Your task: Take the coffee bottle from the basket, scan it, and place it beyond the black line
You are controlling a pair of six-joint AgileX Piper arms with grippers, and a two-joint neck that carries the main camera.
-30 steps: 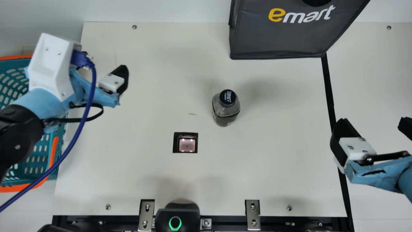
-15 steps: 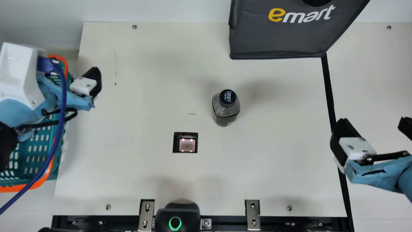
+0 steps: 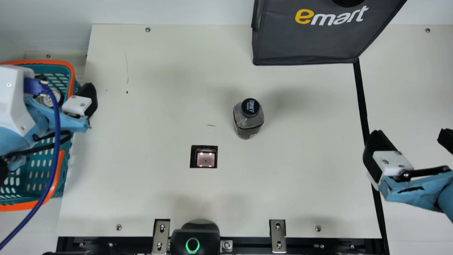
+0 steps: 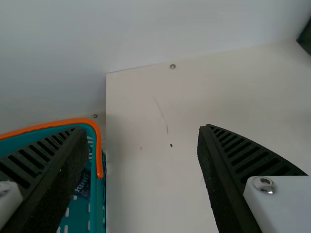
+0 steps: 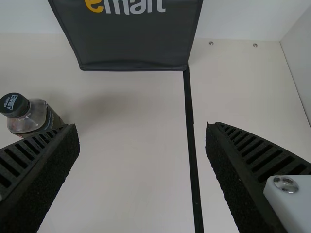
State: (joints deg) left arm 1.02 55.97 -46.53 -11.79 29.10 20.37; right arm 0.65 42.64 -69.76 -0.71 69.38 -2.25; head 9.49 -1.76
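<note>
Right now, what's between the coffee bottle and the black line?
Just bare cream tabletop, faintly shadowed, from the coffee bottle to the black line. The main view shows it.

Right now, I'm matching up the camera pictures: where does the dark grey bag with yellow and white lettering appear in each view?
Main view: the dark grey bag is at the top edge, right of centre.
Left wrist view: a dark lower corner of it, at the right edge near the top.
Right wrist view: across the top, left of centre.
Shared landmark: the back edge of the cream table.
</note>
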